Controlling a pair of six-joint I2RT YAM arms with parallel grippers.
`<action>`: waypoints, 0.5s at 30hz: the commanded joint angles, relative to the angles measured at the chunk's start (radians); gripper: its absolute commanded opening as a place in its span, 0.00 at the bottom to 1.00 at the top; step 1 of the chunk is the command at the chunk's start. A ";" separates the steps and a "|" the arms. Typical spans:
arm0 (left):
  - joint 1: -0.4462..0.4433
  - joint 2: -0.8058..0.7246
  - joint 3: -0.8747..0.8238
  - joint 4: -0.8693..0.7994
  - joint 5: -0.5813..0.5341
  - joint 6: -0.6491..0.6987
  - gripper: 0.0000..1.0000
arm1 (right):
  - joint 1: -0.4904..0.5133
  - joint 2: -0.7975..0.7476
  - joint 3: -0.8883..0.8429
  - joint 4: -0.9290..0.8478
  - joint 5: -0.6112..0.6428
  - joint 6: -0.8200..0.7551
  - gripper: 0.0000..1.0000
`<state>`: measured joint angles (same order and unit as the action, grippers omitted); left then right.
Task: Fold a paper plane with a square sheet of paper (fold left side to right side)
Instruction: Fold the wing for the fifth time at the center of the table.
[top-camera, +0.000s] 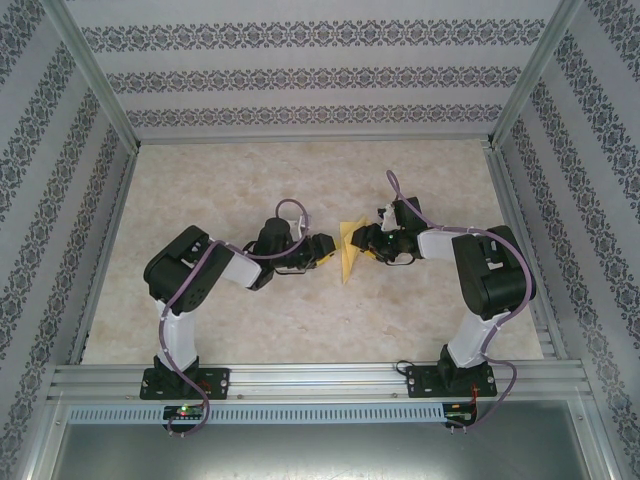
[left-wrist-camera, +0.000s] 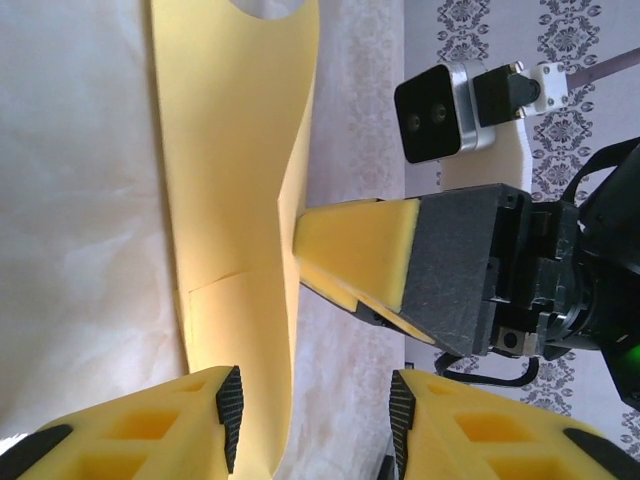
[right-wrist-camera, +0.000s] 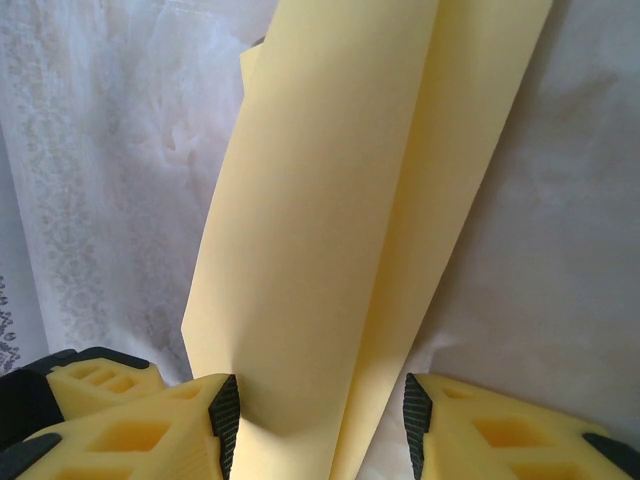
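Paper plane (top-camera: 349, 252), a slim yellow point with a centre crease, sits partly lifted on the table (top-camera: 250, 190) between the two arms. You see the left gripper (top-camera: 323, 250) just beside its left edge, jaws set wide, with the paper ahead of its fingers (left-wrist-camera: 230, 405). The right gripper (top-camera: 368, 243) meets the opposite edge, parted around the paper. Whether its pads (right-wrist-camera: 224, 420) actually press the paper is unclear from your wrist view.
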<state>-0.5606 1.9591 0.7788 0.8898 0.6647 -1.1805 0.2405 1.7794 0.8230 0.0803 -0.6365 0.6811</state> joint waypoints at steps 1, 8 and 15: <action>0.005 0.023 0.055 -0.038 0.037 0.045 0.46 | 0.014 0.037 0.004 -0.044 0.038 -0.024 0.50; 0.010 0.087 0.121 -0.055 0.058 0.052 0.44 | 0.014 0.032 0.001 -0.050 0.038 -0.026 0.50; 0.018 0.141 0.173 -0.054 0.084 0.050 0.41 | 0.014 0.032 0.000 -0.051 0.037 -0.025 0.50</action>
<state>-0.5598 2.0766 0.9207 0.8436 0.7143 -1.1557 0.2405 1.7794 0.8242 0.0784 -0.6361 0.6781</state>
